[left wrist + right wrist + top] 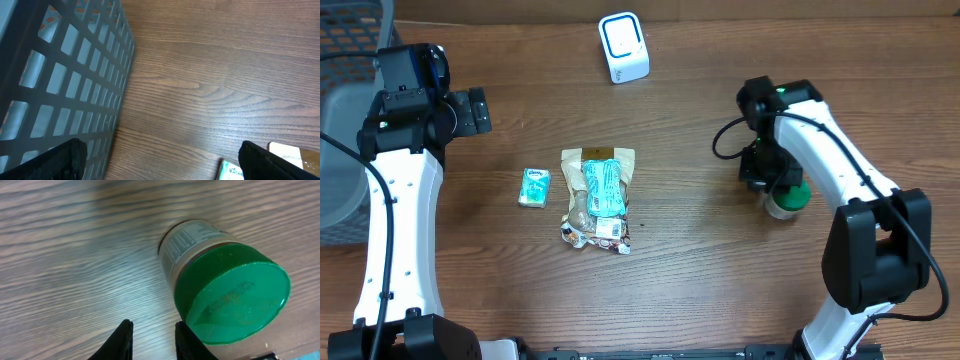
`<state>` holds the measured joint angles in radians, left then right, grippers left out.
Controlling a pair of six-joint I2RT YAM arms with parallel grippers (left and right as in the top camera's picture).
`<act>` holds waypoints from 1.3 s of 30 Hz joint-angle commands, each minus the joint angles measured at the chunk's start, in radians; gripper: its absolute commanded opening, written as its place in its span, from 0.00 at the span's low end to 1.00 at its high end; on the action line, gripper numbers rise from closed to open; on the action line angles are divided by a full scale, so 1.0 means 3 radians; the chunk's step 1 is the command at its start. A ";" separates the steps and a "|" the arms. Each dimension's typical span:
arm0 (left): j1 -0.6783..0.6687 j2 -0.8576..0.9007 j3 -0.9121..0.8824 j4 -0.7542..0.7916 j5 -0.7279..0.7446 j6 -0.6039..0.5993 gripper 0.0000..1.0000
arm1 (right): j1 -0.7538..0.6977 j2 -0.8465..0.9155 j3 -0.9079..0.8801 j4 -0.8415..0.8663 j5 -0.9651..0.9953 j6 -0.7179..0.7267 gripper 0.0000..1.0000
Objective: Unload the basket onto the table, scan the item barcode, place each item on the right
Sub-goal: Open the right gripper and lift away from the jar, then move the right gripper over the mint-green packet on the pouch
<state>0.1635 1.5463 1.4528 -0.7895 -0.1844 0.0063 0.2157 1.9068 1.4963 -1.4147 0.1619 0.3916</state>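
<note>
A jar with a green lid [787, 200] stands upright on the wooden table at the right; in the right wrist view the jar [225, 295] shows its printed label toward the camera. My right gripper [154, 327] hangs just left of the jar, its narrow-set jaws open over bare table, the right finger [187, 340] next to the lid's edge. A white barcode scanner [623, 47] stands at the back middle. My left gripper [160, 155] is wide open and empty above the table at the left [470, 110].
A teal tissue pack [534, 187] and a brown snack bag [597, 197] lie mid-table. The tissue pack [230, 170] also shows by my left gripper's right finger. A grey mesh basket [340, 150] stands at the left edge, close beside my left gripper [60, 75].
</note>
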 commanded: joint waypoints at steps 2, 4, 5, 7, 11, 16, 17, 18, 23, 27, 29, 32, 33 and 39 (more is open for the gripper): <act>-0.0023 -0.0045 0.0050 0.0000 0.0005 -0.0033 0.99 | -0.0097 0.0006 -0.0014 -0.0009 0.0072 0.0005 0.26; -0.0023 -0.0045 0.0050 0.0000 0.0005 -0.0033 1.00 | -0.0111 0.0006 -0.0014 -0.0018 0.0075 0.0005 0.26; -0.0023 -0.0045 0.0050 0.0001 0.0005 -0.0033 1.00 | -0.0109 0.0006 -0.0014 -0.0019 0.0089 0.0005 0.26; -0.0023 -0.0045 0.0050 0.0001 0.0005 -0.0033 1.00 | -0.0109 0.0006 -0.0014 -0.0017 0.0094 0.0006 0.26; -0.0023 -0.0045 0.0050 0.0001 0.0005 -0.0033 0.99 | -0.0060 0.0003 -0.0013 0.0009 -0.0259 0.0006 0.26; -0.0023 -0.0045 0.0050 0.0000 0.0005 -0.0033 1.00 | 0.0163 0.0003 -0.0013 0.0149 -0.0774 -0.0010 0.30; -0.0023 -0.0045 0.0050 0.0001 0.0005 -0.0033 1.00 | 0.0217 0.0003 -0.0013 0.0224 -0.0891 -0.0013 0.30; -0.0023 -0.0045 0.0050 0.0000 0.0005 -0.0033 1.00 | 0.0271 0.0003 -0.0013 0.0317 -0.1034 -0.0028 0.30; -0.0023 -0.0045 0.0050 0.0001 0.0005 -0.0033 1.00 | 0.0549 0.0003 -0.0013 0.0951 -0.1839 -0.0221 0.42; -0.0023 -0.0045 0.0050 0.0000 0.0005 -0.0033 0.99 | 0.0732 0.0010 -0.0013 0.1423 -0.1916 -0.0139 0.55; -0.0023 -0.0045 0.0050 0.0000 0.0005 -0.0033 1.00 | 0.0797 0.0031 -0.0013 0.1625 -0.1918 0.0023 0.57; -0.0023 -0.0045 0.0050 0.0001 0.0005 -0.0033 1.00 | 0.0895 0.0095 -0.0013 0.1863 -0.1918 0.0106 0.60; -0.0023 -0.0045 0.0050 0.0000 0.0004 -0.0033 1.00 | 0.0927 0.0113 -0.0013 0.1929 -0.1918 0.0106 0.61; -0.0023 -0.0045 0.0050 0.0000 0.0005 -0.0033 0.99 | 0.1152 0.0245 -0.0013 0.2271 -0.1915 0.0106 0.59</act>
<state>0.1635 1.5463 1.4528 -0.7898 -0.1844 0.0063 0.5282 1.9572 1.4956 -0.7555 -0.4000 0.4137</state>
